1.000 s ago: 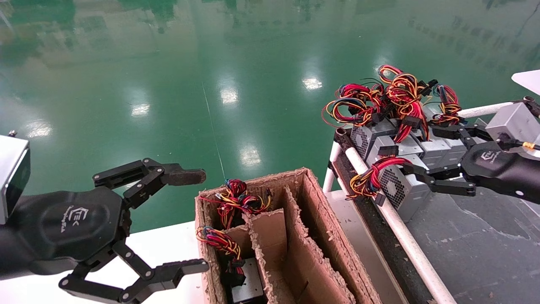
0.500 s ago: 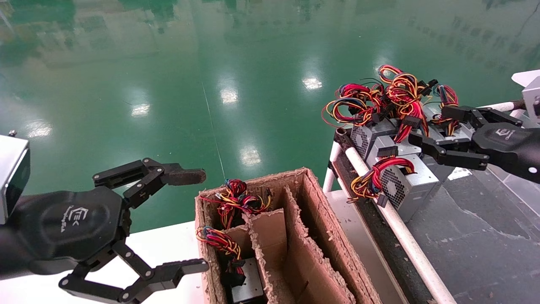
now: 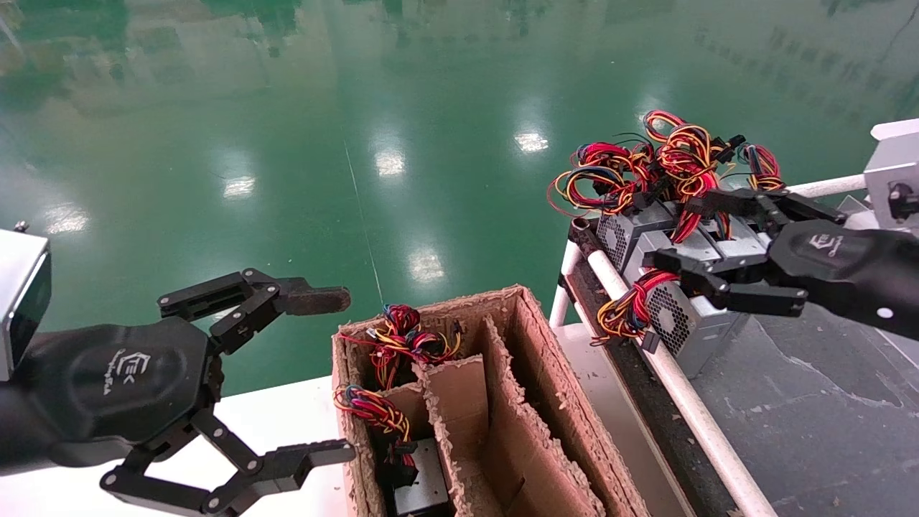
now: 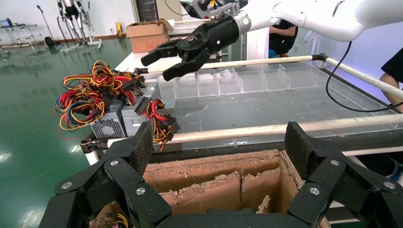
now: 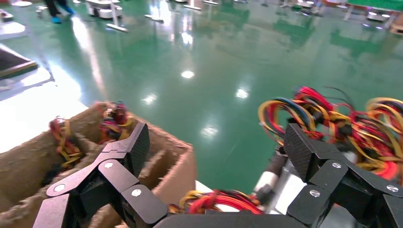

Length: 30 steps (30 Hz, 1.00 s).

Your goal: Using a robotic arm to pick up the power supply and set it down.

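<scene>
Grey sheet-metal power supply point(image 3: 686, 323) with honeycomb fan grille and red-yellow wire bundle, at the near end of a row on the dark, scuffed cart top, beside a white tube rail point(image 3: 689, 402). Behind it, at least two more grey boxes point(image 3: 646, 233) under tangled wires. Right claw point(image 3: 682, 233), black and jointed, spread wide over the row, gripping nothing. Left claw point(image 3: 337, 373), likewise spread and bare, beside a ragged brown cardboard box point(image 3: 531, 445) with dividers; two wire bundles and one metal unit inside.
</scene>
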Each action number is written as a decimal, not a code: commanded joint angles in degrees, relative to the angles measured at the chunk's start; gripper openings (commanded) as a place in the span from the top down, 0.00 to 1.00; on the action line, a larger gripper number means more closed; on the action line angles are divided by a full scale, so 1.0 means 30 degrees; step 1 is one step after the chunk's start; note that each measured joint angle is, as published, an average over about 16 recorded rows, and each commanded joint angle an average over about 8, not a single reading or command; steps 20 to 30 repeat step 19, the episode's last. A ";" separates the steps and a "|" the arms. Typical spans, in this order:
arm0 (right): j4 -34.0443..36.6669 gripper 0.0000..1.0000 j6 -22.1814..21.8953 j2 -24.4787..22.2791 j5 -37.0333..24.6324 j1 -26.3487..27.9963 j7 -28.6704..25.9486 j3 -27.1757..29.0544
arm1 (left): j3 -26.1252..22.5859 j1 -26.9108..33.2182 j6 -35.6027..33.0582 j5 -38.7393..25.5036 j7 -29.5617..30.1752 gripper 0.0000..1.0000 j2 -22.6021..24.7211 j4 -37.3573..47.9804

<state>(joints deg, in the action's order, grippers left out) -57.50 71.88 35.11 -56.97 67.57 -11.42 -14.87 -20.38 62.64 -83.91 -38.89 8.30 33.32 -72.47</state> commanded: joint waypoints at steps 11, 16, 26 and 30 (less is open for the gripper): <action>-0.1491 0.00 0.1281 -0.0008 0.1401 -0.0557 0.0062 -0.0107 | -0.0003 0.0001 0.0001 0.0002 -0.0001 0.00 -0.0001 0.0000; -0.2112 0.00 0.1815 -0.0012 0.1985 -0.0789 0.0088 -0.0151 | -0.0004 0.0001 0.0001 0.0002 -0.0002 0.00 -0.0001 0.0000; -0.2297 0.00 0.1974 -0.0013 0.2159 -0.0859 0.0096 -0.0165 | -0.0004 0.0001 0.0001 0.0002 -0.0002 0.00 -0.0001 0.0000; -0.2297 0.00 0.1974 -0.0013 0.2159 -0.0859 0.0096 -0.0165 | -0.0004 0.0001 0.0001 0.0002 -0.0002 0.00 -0.0001 0.0000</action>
